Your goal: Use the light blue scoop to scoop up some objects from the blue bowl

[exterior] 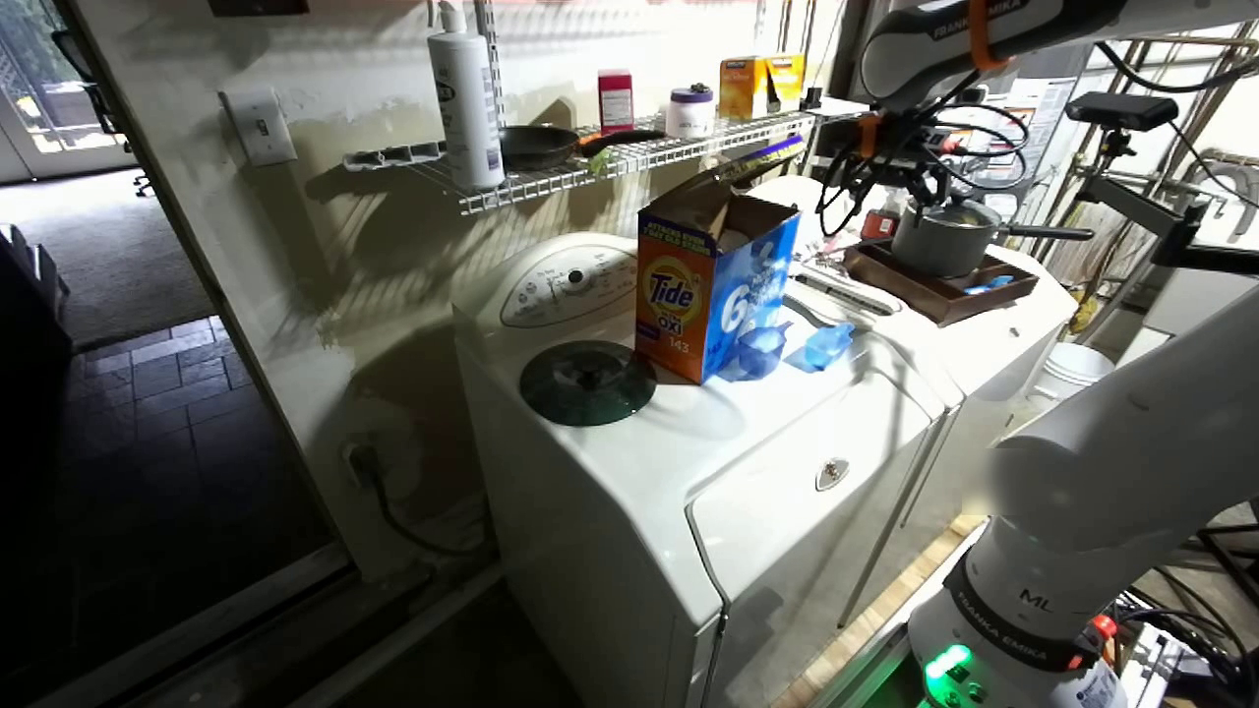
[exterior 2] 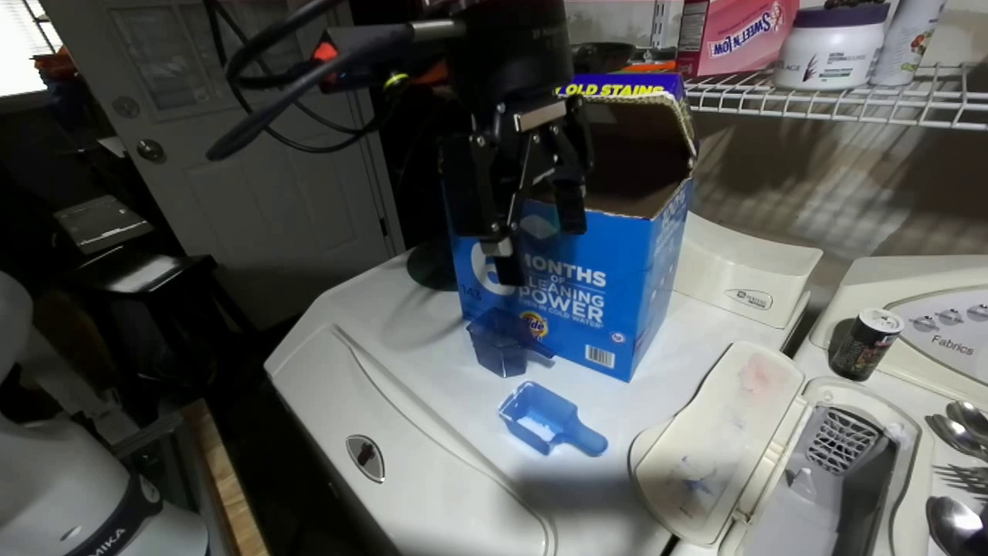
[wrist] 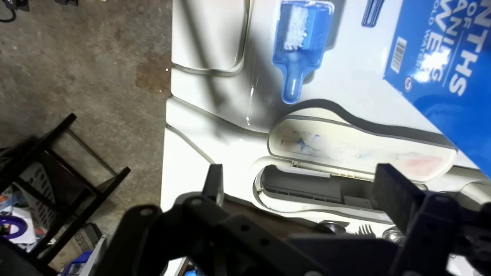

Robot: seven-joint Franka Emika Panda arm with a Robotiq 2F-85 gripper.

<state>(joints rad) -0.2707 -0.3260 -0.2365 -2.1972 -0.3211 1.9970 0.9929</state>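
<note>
The light blue scoop (exterior 2: pixel 540 417) lies on the white washer top with white powder inside. It shows in the wrist view (wrist: pixel 301 46) with its handle towards the gripper, and in an exterior view (exterior: pixel 824 347). A dark teal, shallow round dish, which looks like the blue bowl (exterior: pixel 588 385), stands beside the detergent box; its contents are too dark to tell. It is mostly hidden behind the box in an exterior view (exterior 2: pixel 432 266) and out of the wrist view. My gripper (wrist: pixel 301 182) is open and empty, raised above the machines, apart from the scoop. It also shows in both exterior views (exterior: pixel 929 192) (exterior 2: pixel 540 239).
A tall open detergent box (exterior 2: pixel 571 286) stands beside a darker blue scoop (exterior 2: pixel 505 344). An open dispenser lid (exterior 2: pixel 718 448) lies near the light scoop. Cutlery (exterior 2: pixel 953 463) and a black can (exterior 2: pixel 866 344) are nearby. A grey pot (exterior: pixel 944 241) stands on a brown tray (exterior: pixel 944 300).
</note>
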